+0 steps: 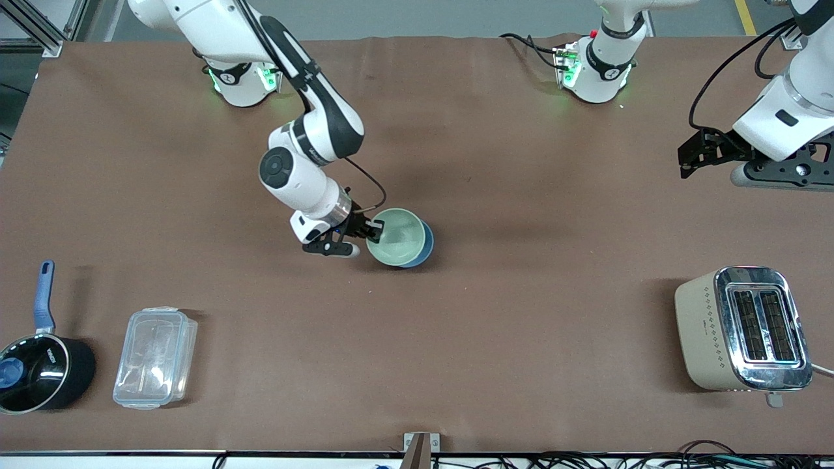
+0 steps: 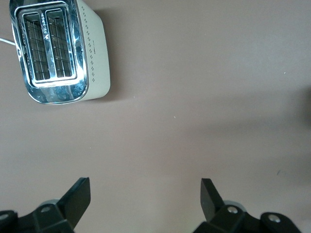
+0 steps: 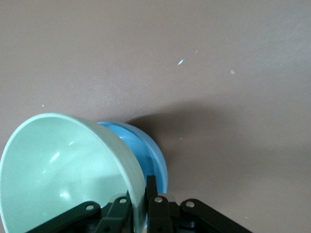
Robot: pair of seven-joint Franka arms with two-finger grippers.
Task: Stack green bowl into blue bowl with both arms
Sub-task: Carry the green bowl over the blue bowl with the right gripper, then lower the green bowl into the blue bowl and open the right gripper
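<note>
The green bowl (image 1: pixel 396 236) is held tilted over the blue bowl (image 1: pixel 423 246) near the middle of the table. My right gripper (image 1: pixel 373 229) is shut on the green bowl's rim, on the side toward the right arm's end. In the right wrist view the green bowl (image 3: pixel 63 170) fills the foreground, its rim pinched between the fingers (image 3: pixel 152 191), with the blue bowl (image 3: pixel 153 155) showing under it. My left gripper (image 1: pixel 692 156) is open and empty, held above the table at the left arm's end; its fingers (image 2: pixel 77 199) show over bare table.
A cream and chrome toaster (image 1: pixel 743 329) stands toward the left arm's end, near the front camera; it also shows in the left wrist view (image 2: pixel 58 51). A clear lidded box (image 1: pixel 155 357) and a black saucepan with a blue handle (image 1: pixel 39 365) sit toward the right arm's end.
</note>
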